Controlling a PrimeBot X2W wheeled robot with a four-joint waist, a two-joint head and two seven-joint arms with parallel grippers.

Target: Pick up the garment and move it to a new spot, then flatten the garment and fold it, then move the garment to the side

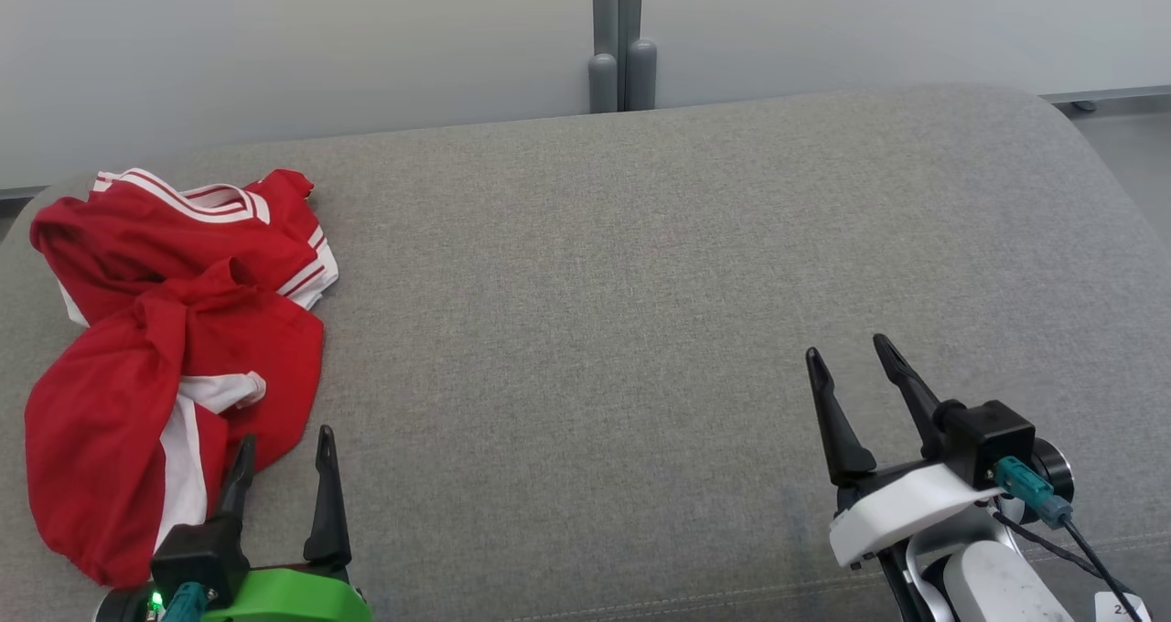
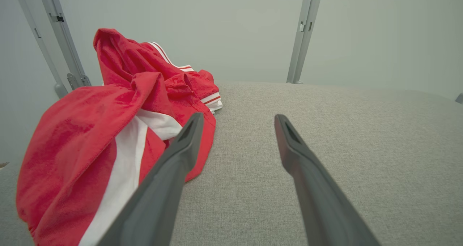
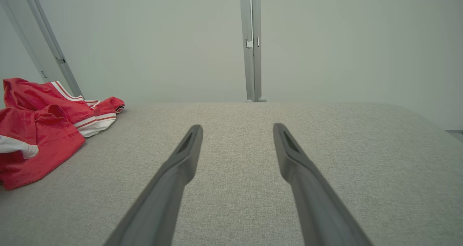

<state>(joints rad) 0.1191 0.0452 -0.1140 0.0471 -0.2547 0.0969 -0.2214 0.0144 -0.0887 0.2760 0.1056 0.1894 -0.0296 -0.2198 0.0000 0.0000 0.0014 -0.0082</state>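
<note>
A red garment (image 1: 174, 329) with white stripes lies crumpled at the left end of a grey cushioned surface (image 1: 622, 265). It also shows in the left wrist view as the garment (image 2: 105, 130) and at the left edge of the right wrist view as the garment (image 3: 39, 130). My left gripper (image 1: 285, 448) is open at the garment's near right edge, one finger over the cloth, nothing between the fingers. In its own view the left gripper (image 2: 237, 124) has its left finger in front of the red cloth. My right gripper (image 1: 846, 352) stands open over bare cushion at the lower right, far from the garment; it shows as the right gripper (image 3: 237, 130) too.
The grey cushion ends in a rounded far edge and a rounded right corner (image 1: 1052, 110). Behind it stands a pale wall with a grey vertical post (image 1: 622, 37). A seam (image 1: 640, 604) runs along the cushion's near edge.
</note>
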